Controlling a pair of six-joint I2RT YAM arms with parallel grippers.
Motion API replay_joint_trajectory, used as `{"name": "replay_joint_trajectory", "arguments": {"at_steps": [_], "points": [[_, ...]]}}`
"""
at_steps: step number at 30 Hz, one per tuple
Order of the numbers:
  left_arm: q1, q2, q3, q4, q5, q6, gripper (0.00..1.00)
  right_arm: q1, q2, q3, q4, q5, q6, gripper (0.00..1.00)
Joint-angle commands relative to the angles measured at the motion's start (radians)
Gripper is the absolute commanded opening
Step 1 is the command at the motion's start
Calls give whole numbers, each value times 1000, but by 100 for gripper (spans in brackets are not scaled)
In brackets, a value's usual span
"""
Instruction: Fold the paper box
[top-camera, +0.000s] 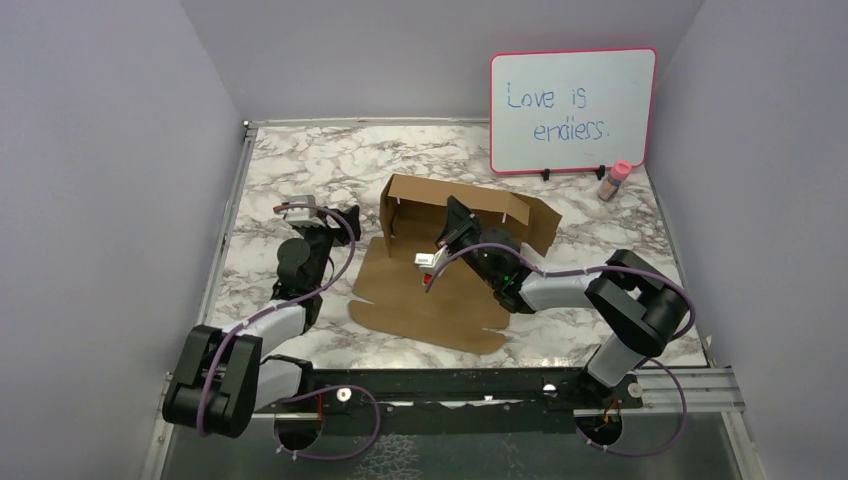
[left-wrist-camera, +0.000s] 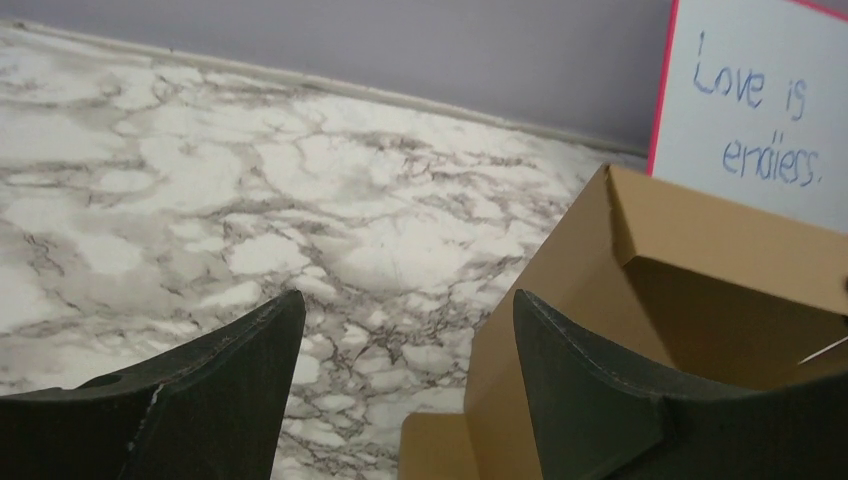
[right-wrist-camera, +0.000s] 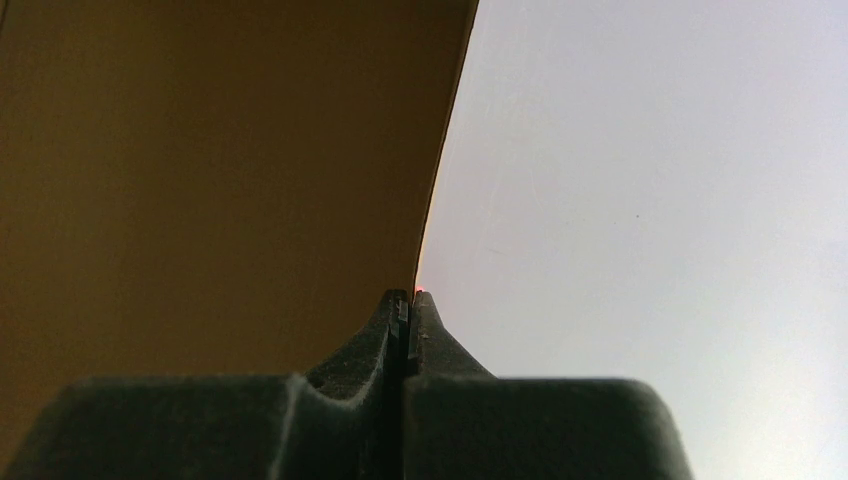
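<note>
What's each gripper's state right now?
Left gripper: open, holding nothing.
Right gripper: shut, apparently pinching a wall of the paper box.

The only readable writing is on the pink-framed whiteboard (top-camera: 572, 110), which stands at the far right of the table against the back wall. In blue handwriting it says "Love is" on the upper line and "endless." on the lower. The left wrist view shows the same words at its upper right.
</note>
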Motion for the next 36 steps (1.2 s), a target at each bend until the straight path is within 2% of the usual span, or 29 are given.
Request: {"name": "replay_joint_trajectory", "arguments": {"at_steps": [1,11,17,26,36], "points": [[15,89,-17,65,107,34,77,7,-13,5,-79,-33,-7,1],[12,312,40,224,299,91,77,8,-6,11,-83,-35,-17,1],[0,416,79,311,362,94,78,10,-15,26,-105,-43,-23,1],[-14,494,122,365,408,105,78,18,-8,44,-133,-52,-23,1],[-17,622,154,475,341,62,78,25,-14,55,-176,-63,4,1]]}}
